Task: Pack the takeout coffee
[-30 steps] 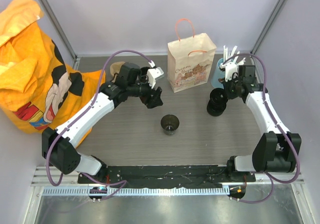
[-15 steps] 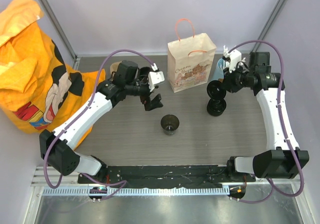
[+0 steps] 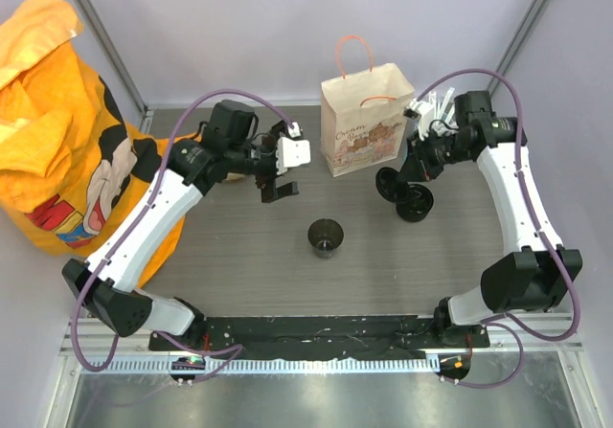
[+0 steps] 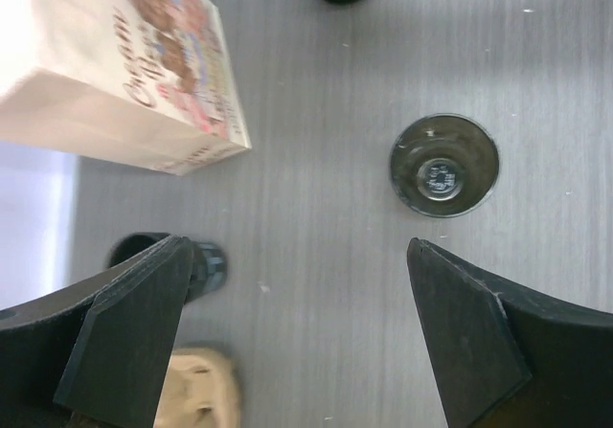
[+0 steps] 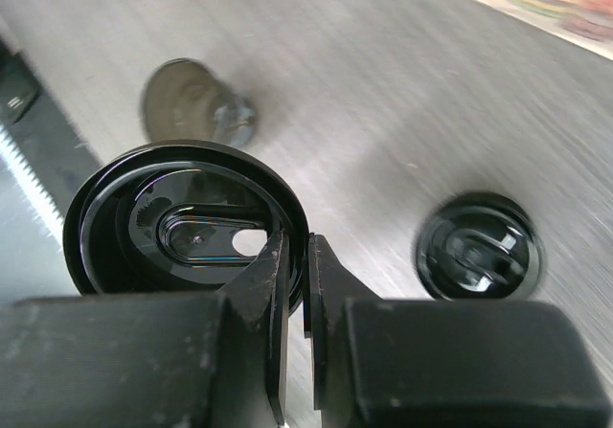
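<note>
The takeout coffee cup (image 3: 326,238), small and black, stands upright with no lid on it in the middle of the table; the left wrist view looks down into it (image 4: 443,165). My left gripper (image 3: 278,187) hovers to its upper left, jaws wide open and empty (image 4: 297,342). My right gripper (image 3: 402,171) is shut on the rim of a black round lid (image 3: 391,184), held above the table right of the cup. In the right wrist view, the fingertips (image 5: 297,265) pinch that lid (image 5: 182,222), with the cup (image 5: 192,98) blurred beyond it.
A printed paper bag (image 3: 367,131) with pink handles stands at the back centre. A stack of black lids (image 3: 415,205) sits right of the cup. White straws (image 3: 442,102) show behind my right wrist. A brown pulp carrier (image 4: 196,390) and an orange cloth bag (image 3: 57,150) lie left.
My left gripper opened wide and rose. My right arm swung up and carried a lid off the stack toward the left.
</note>
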